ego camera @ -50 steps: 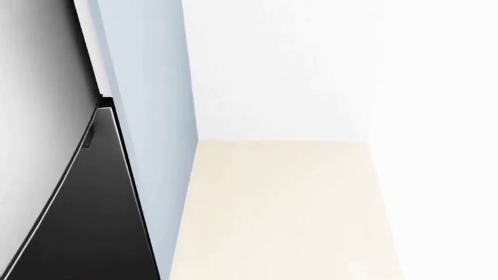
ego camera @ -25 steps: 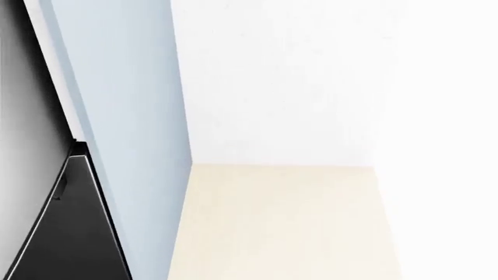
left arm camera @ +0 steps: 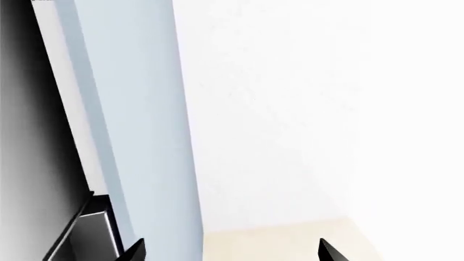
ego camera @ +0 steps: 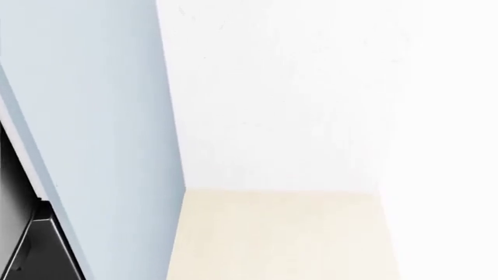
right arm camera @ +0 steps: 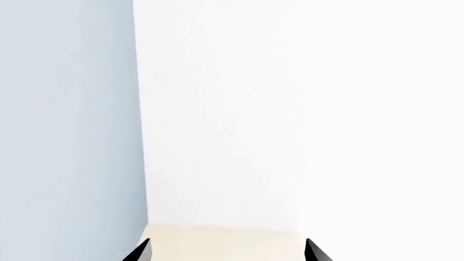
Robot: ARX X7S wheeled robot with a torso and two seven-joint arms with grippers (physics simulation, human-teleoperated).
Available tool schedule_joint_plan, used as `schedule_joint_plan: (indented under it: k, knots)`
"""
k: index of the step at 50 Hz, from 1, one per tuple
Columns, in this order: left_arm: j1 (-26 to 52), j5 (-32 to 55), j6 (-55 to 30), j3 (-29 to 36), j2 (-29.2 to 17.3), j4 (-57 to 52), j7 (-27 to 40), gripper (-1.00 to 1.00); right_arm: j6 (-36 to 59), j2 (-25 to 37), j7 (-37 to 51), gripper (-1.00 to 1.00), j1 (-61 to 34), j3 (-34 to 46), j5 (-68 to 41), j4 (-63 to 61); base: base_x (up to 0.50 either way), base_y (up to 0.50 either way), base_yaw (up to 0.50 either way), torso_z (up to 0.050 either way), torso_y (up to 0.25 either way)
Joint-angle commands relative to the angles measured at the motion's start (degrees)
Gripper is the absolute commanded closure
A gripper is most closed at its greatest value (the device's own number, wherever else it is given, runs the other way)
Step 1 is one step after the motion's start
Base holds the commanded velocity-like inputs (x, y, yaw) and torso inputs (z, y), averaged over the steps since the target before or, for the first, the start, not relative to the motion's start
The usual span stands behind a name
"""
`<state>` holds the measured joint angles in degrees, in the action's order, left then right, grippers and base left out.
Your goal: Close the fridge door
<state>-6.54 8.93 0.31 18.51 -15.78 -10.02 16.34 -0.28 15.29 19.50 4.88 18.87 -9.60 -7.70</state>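
In the left wrist view the fridge door (left arm camera: pixel 29 136) is a tall panel shaded from black to grey along one side, with a thin pale edge beside it. Only a grey sliver of the fridge door (ego camera: pixel 8 198) shows at the far left edge of the head view. My left gripper (left arm camera: pixel 232 253) is open, its two dark fingertips (left arm camera: pixel 134 253) far apart with nothing between them, well off the door. My right gripper (right arm camera: pixel 227 251) is open too and empty, facing a white wall. Neither arm shows in the head view.
A tall light-blue cabinet side (ego camera: pixel 101 140) stands right beside the fridge. The black lower drawer front (left arm camera: pixel 91 234) sits under the door. White walls (ego camera: pixel 288 93) form a corner ahead, with cream floor (ego camera: pixel 280 239) below.
The head view has swung to the right: the fridge door and black drawer have slid left almost out of frame, and the light-blue panel now fills the left side.
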Motion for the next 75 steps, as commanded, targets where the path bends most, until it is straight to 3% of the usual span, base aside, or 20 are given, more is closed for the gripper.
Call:
schedule_joint_plan:
  k: [1,20,53,56,65,75]
  knots:
    - [2.37,-0.22,0.08,-1.73,1.49,2.44,-0.46,-1.0,0.53,-0.94,-1.87,-1.0,-2.01,-1.53,-0.29,1.63,0.5,-0.01,0.0,0.0,0.0]
    - [2.6,0.2,0.48,-1.44,1.12,2.88,-0.14,-1.0,0.37,-0.77,-1.42,-1.0,-2.29,-1.06,-0.55,1.91,0.5,-0.01,0.0,0.0,0.001]
    - [2.41,1.01,-0.09,-1.08,0.2,1.28,0.77,-1.0,-0.63,-0.14,-0.59,-1.0,-2.18,-0.42,-0.65,1.95,0.0,0.06,0.0,0.0,0.0]
    - [1.92,3.02,-2.47,-3.69,-0.76,-3.73,2.45,-1.0,-0.46,-0.06,-0.58,-1.0,-2.19,-0.48,-0.96,1.89,0.0,0.0,0.0,0.0,0.0]
    - [3.79,14.41,-16.34,-22.84,-9.62,-23.96,11.72,-1.0,-0.68,0.07,-0.6,-1.0,-2.18,-0.2,-1.11,2.2,0.0,0.0,0.0,0.0,0.0]
    - [4.98,17.23,-20.59,-28.78,-12.67,-29.83,15.09,-1.0,-1.29,0.2,-0.67,-1.0,-2.49,-0.14,-1.38,3.13,0.0,0.0,0.0,0.0,0.002]
